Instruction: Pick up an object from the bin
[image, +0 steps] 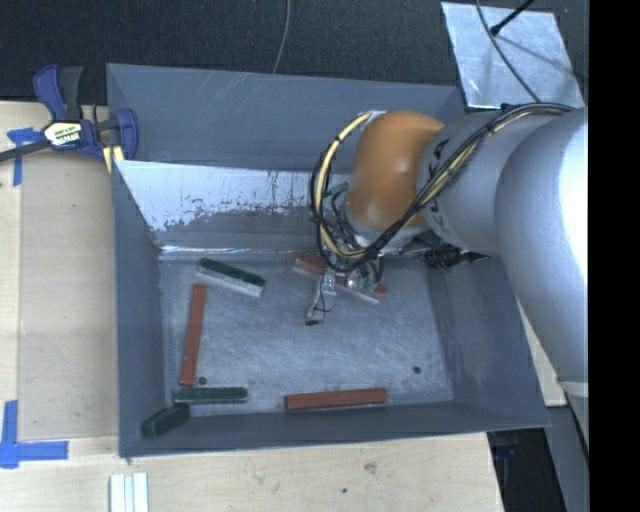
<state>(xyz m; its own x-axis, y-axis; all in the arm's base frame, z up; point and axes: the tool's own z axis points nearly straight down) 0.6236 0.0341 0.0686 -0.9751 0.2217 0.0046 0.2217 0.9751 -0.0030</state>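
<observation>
How open the gripper is I cannot tell; I'd centre it over the nearby brown block before descending.

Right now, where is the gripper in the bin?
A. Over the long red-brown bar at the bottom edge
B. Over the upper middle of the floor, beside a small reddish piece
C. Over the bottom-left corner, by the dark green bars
B: the gripper hangs over the upper middle of the bin floor, beside a small reddish piece. It is well apart from the long red-brown bar and the dark green bars.
</observation>
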